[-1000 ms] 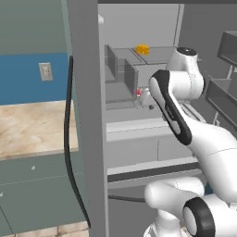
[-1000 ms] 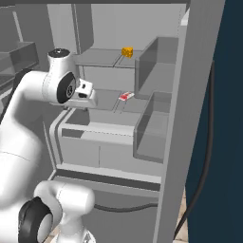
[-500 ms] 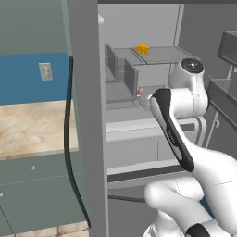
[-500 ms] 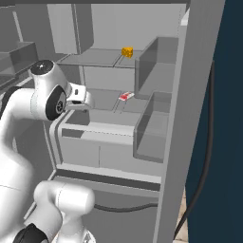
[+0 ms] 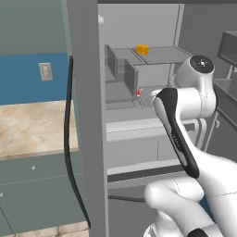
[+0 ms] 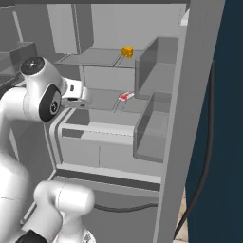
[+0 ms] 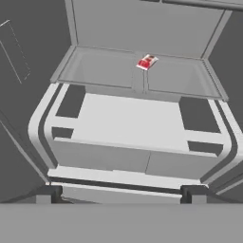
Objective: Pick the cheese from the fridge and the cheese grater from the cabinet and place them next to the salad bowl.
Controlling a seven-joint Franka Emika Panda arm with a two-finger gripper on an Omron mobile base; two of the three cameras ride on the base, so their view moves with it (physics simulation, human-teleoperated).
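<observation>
The fridge (image 5: 86, 115) stands open, with pale grey shelves and drawers inside. The cheese (image 5: 142, 49), a small yellow-orange wedge, lies on the upper shelf (image 6: 95, 58), also seen as the cheese (image 6: 126, 51) in the right base view. My gripper (image 6: 80, 98) hovers at the front of the middle shelf, below and in front of the cheese, open and holding nothing. In the hand view the gripper (image 7: 121, 194) has its fingertips (image 7: 47, 193) wide apart, looking down at the shelf and drawer. The cheese grater and the salad bowl are out of view.
A small red packet (image 7: 146, 62) lies on the middle shelf (image 7: 104, 69). Grey door bins (image 6: 152, 128) stick out on the fridge's right side. The grey fridge door (image 6: 228, 118) stands open. A beige counter (image 5: 28, 129) with grey-green cabinets lies to the left.
The arm's elbow has swung outward, away from the fridge opening, and the hand has drawn slightly back and lower in front of the middle shelf. Cheese and red packet have not moved.
</observation>
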